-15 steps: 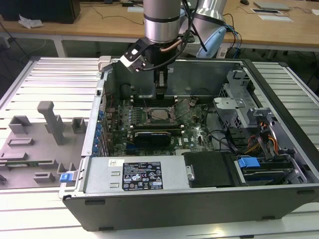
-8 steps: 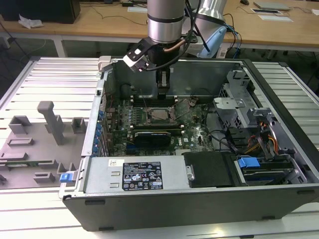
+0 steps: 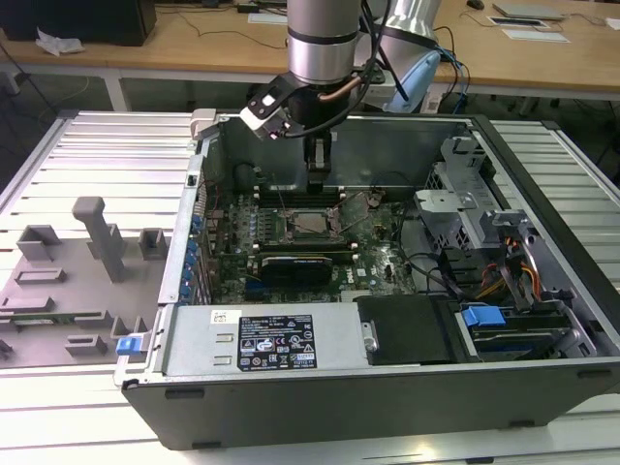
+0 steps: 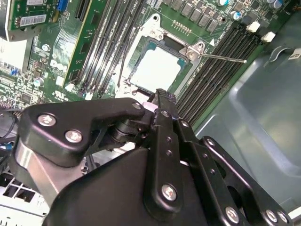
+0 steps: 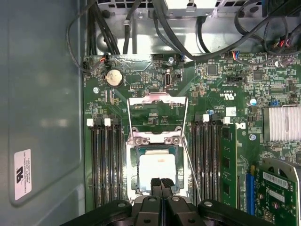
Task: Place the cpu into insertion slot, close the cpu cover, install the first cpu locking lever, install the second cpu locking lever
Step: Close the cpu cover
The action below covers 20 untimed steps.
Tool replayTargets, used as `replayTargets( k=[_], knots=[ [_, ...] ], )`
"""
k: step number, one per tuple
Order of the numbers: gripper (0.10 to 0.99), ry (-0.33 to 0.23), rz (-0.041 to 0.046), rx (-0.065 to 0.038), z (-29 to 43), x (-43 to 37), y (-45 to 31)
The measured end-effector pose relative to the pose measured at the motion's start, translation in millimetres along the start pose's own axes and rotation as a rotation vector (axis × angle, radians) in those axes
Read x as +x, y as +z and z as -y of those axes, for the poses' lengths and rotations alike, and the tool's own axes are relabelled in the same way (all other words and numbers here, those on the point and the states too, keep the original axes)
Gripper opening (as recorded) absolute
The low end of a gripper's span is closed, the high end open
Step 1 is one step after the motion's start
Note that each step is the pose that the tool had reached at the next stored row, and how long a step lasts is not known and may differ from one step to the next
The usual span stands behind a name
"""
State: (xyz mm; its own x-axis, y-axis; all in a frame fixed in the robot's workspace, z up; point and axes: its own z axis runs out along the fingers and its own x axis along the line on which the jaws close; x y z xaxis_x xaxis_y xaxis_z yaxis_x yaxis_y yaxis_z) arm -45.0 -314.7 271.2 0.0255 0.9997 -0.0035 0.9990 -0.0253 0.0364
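I am hovering the gripper [image 5: 161,182], fingers pressed together and empty, over the insertion slot [image 5: 155,149]; the cpu [image 5: 157,170] is sitting inside, the cpu cover [image 5: 157,99] lying open beyond it; I judge pushing the cover evenly is wisest

- Case [image 3: 291,417] lies open on a slatted table [image 3: 107,145] in the exterior view.
- Green motherboard [image 3: 387,266] covers the case floor.
- Drive cage [image 3: 455,208] at the board's 2 o'clock.
- Blue clip [image 3: 481,317] at its 4 o'clock, with cables [image 3: 518,271] near it.
- Labelled plate [image 3: 194,339] at its 7 o'clock.
- Grey fixtures [image 3: 102,237] at the case's 9 o'clock.
- Wooden desk [image 3: 194,44] at 12 o'clock.
- Coin battery [image 5: 113,77] and finned heatsink [image 5: 282,123] sit on the board in the first wrist view.
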Motion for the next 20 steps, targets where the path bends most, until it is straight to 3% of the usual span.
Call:
replayTargets(
  k=[8,10,20],
  knots=[
    [0.106,0.0,0.0,0.0,-2.6,0.1,0.1],
    [0.106,0.0,0.0,0.0,-10.7,0.3,0.4],
    [0.106,0.0,-0.0001,0.0,-35.2,0.9,1.3]
  ],
)
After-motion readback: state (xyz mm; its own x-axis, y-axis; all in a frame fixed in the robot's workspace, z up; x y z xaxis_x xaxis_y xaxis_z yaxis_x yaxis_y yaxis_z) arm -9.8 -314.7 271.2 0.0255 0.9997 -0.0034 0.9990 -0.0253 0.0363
